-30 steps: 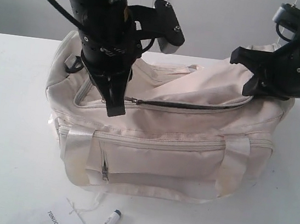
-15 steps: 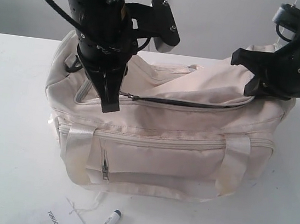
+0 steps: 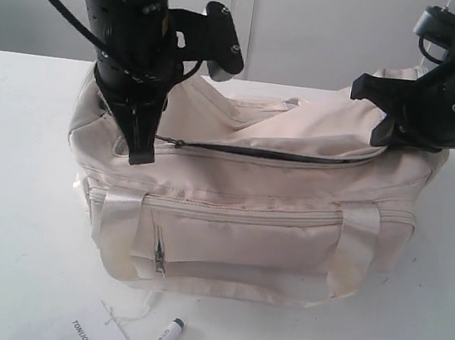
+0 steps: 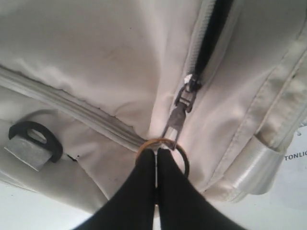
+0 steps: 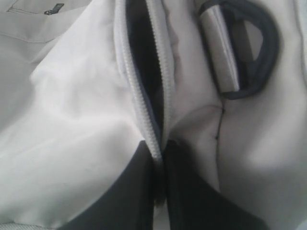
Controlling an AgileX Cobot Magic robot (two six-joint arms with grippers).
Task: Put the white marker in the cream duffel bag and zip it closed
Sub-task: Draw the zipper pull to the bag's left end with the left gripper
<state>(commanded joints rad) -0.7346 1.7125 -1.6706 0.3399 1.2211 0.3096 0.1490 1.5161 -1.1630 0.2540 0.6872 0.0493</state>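
Marker (image 3: 165,339), white with a dark cap, lies on the bare table (image 3: 11,217) at its front edge, left of the middle, its lower barrel cut off by the frame and its cap pointing toward the cream duffel bag (image 3: 244,231); it is outside the bag and neither arm touches it. Just beside it on the left lies a white paper tag (image 3: 96,337) with black lettering and a thin string. The bag stands in the middle of the table, reaching back toward the rear edge, with its front zip pocket and satin strap handles (image 3: 115,226) facing the front edge. Its curved top zipper (image 3: 272,153) shows a long dark gap along most of the bag's top, with the slider (image 4: 189,88) near the bag's left end. The left gripper (image 4: 156,155) has its fingers pressed together on the gold keyring (image 4: 182,158) that hangs from the zipper pull, the pull drawn taut in line with the fingers; a black ring (image 4: 33,141) sits on the fabric nearby. The right gripper (image 5: 160,153) is pinched tight on the bag's cloth at the far right end of the zipper, where the two rows of teeth meet, beside another black ring (image 5: 249,48)
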